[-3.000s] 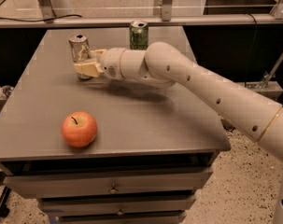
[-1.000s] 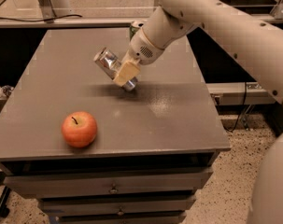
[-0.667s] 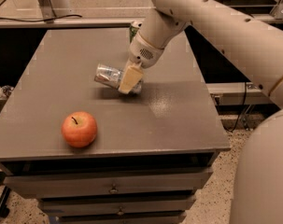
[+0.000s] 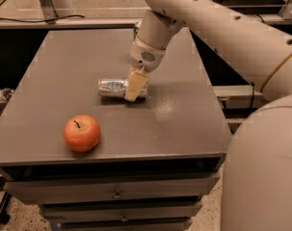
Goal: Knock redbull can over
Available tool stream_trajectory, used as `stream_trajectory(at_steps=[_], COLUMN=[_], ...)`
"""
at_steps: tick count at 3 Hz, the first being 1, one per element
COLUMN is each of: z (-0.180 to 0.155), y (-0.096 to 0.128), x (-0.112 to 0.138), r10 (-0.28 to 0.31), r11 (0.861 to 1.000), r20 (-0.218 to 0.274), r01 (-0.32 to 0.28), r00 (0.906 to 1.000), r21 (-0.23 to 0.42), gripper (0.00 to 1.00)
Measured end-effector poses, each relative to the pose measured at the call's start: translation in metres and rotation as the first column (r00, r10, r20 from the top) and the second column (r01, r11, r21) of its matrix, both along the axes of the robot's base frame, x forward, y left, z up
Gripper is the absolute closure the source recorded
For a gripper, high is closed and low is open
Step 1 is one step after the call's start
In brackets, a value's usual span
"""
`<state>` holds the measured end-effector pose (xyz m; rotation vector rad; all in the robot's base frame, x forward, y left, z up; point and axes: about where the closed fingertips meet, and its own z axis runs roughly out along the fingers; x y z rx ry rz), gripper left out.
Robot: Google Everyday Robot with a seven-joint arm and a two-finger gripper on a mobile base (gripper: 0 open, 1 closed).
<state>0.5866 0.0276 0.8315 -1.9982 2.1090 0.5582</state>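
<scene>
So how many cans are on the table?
2: the redbull can lies on its side centrally, the tool at it; a green can is mostly hidden behind the arm.

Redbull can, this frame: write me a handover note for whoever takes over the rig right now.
Gripper: low over mid-table, overlapping the right part of the redbull can; contact unclear.
Redbull can: lying on its side on the table, long axis running left to right.
Apple: near the front left, apart from the can.
Done: the can is down.
Left: probably just to lift the arm clear and check that the can does not roll.
</scene>
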Motion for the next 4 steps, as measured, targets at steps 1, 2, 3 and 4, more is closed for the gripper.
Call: stream_trajectory(at_steps=[1,2,3,4], z=[0.0007,0.0019,0.0029,0.0072], y=[-0.0028,-0.0052,-0.0069,-0.0120], x=[-0.0013,-0.0025,-0.0029,-0.0023], r10=[0.005,0.002,-0.003,-0.018], r11=[1.000,1.000,1.000,0.999], r20=[0.002,0.012,0.020,0.039], r01=[-0.005,-0.001,0.003,0.020], r00=[1.0000,0.9999,0.9998,0.9991], r21=[-0.018,-0.025,-0.027,-0.030], gripper=[0.38,0.13,0.00,0.00])
